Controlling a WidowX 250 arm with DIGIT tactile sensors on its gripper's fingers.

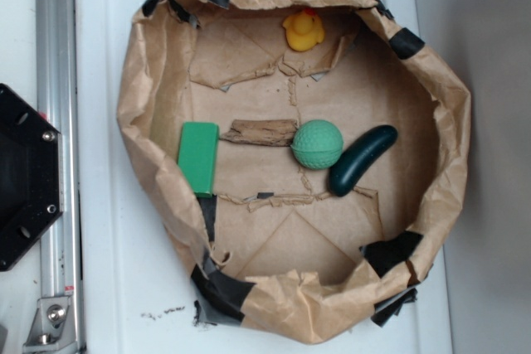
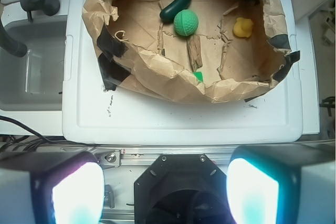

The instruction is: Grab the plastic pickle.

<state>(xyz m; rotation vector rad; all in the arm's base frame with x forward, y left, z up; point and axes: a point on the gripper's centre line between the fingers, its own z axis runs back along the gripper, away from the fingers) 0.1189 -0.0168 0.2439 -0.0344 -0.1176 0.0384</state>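
Gripper (image 2: 165,192) high, well short of pickle (image 2: 176,4)

No readable text, labels, brand names, nos. or signs in either view. Small dark specks on the white table (image 1: 158,314), just below the paper bag's (image 1: 149,80) lower-left edge, are marks, not letters.

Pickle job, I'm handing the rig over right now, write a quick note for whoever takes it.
Gripper: open, empty, back over the robot base, outside the paper bin.
Pickle: lies on the bin floor, touching or nearly touching the ball. Also in the bin: block, wood piece, duck.
Done: nothing.
Left: reach in, close on the pickle, lift.
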